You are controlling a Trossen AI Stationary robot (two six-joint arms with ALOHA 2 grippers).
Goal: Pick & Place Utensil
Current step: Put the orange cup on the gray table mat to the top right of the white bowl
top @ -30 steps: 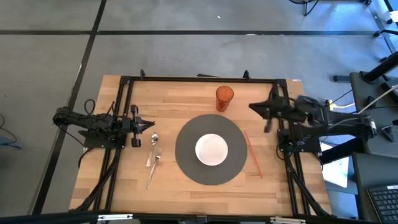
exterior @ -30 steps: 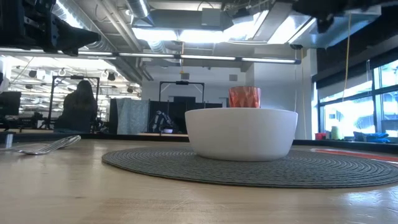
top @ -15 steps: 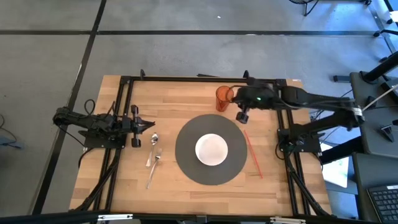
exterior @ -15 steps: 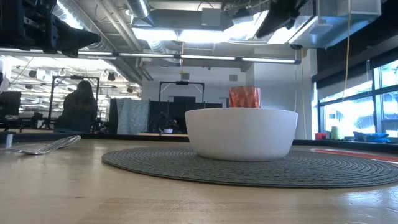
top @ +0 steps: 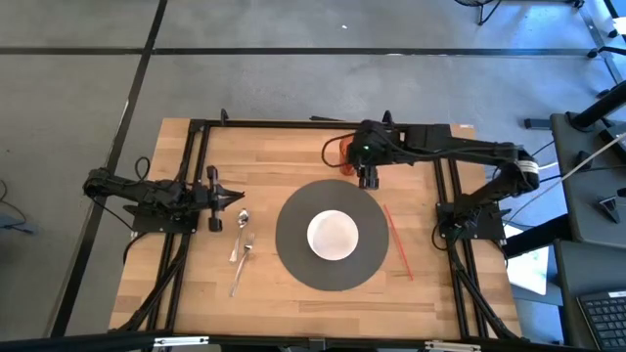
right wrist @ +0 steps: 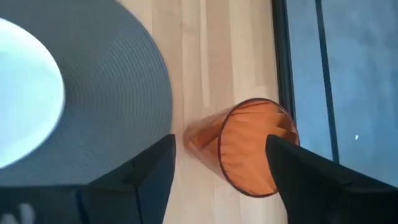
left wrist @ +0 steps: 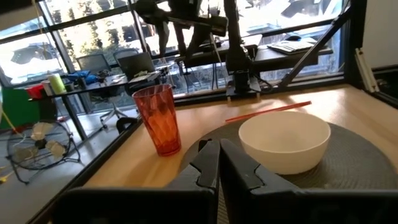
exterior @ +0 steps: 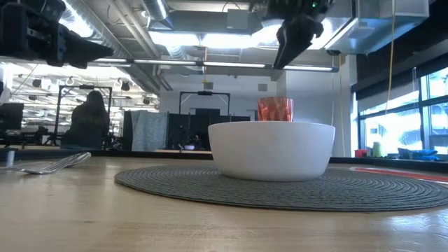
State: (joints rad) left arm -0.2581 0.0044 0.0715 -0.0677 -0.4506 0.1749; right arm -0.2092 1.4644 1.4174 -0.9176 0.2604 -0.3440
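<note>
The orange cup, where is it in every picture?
High view: orange cup at the table's far edge, mostly hidden under the right gripper.
Low view: orange cup peeks up behind the white bowl.
Left wrist view: orange cup stands beside the bowl.
Right wrist view: orange cup seen from above, between the open fingers.
Shared landmark: the white bowl.

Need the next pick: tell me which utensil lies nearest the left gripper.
The spoon, its bowl just off the shut left gripper. The fork lies beyond it; the red chopsticks are across the placemat.
</note>
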